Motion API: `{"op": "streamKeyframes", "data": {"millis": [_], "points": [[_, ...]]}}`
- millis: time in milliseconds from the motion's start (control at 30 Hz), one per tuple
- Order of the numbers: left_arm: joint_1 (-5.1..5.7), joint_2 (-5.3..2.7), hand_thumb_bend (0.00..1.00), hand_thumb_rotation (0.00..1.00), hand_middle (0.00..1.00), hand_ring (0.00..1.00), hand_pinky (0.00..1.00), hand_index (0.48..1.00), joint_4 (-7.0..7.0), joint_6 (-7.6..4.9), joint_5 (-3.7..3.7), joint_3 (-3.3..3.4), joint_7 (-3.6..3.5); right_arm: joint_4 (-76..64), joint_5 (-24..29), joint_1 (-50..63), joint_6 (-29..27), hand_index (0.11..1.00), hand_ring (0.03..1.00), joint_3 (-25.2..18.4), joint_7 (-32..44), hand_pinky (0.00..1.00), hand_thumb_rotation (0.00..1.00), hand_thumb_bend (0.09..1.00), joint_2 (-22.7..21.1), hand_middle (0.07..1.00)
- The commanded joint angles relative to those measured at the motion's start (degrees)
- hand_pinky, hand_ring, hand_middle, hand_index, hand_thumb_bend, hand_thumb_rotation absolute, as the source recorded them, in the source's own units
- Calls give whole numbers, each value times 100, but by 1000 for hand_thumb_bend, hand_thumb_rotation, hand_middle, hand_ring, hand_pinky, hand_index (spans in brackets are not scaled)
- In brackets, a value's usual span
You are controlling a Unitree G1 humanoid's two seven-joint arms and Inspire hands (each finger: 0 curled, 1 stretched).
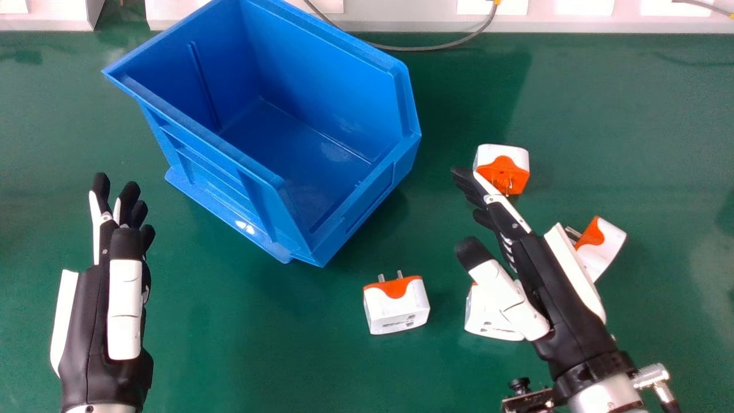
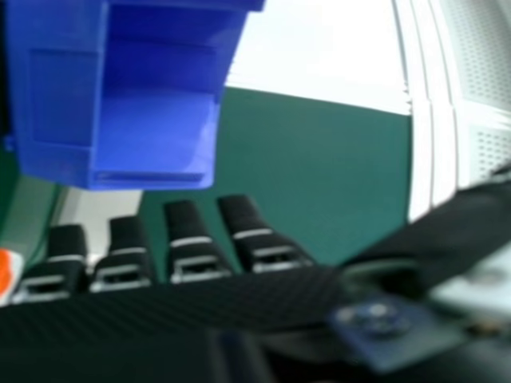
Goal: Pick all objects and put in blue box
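Right robot hand (image 1: 556,281), fingers straight and thumb spread apart, hangs over the bench (image 1: 258,344), with the blue box (image 1: 355,74) at its ten o'clock. One plug (image 1: 503,155) sits at its eleven, another plug (image 1: 603,249) at two, a third plug (image 1: 395,310) at nine, a fourth plug (image 1: 477,315) partly behind its thumb. Left robot hand (image 1: 89,327), fingers straight, is at the head view's eight.

Both Inspire hands are open with extended fingers, the left hand (image 1: 86,321) upright in the head view, the right hand (image 1: 553,281) angled inward.

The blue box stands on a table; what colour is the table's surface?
Green, best in the head view.
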Motion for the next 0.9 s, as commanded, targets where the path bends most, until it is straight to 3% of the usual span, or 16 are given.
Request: {"op": "streamKeyframes", "data": {"millis": [0, 133, 233, 633, 867], "points": [[-5, -10, 851, 1000, 1000, 1000, 1000, 1000, -97, -4, -54, 31, 30, -205, 18, -40, -42, 909, 943, -55, -21, 926, 1000, 554, -15, 926], [10, -30, 857, 1000, 1000, 1000, 1000, 1000, -87, -22, -56, 30, 48, -228, 66, -23, 13, 913, 948, -51, 3, 939, 1000, 565, -4, 929], [14, -31, 854, 1000, 1000, 1000, 1000, 1000, -81, -33, -126, 25, 4, -285, 73, 7, 63, 914, 946, -76, -4, 937, 1000, 559, -10, 928], [-9, -16, 851, 1000, 1000, 1000, 1000, 1000, -76, -5, -87, 17, 31, -309, -6, 113, -62, 910, 938, -186, -132, 917, 1000, 531, -23, 927], [25, -42, 856, 1000, 1000, 1000, 1000, 1000, -162, 27, -65, 7, 78, -423, -197, 168, -307, 925, 945, -293, -375, 925, 1000, 540, 10, 935]]}}
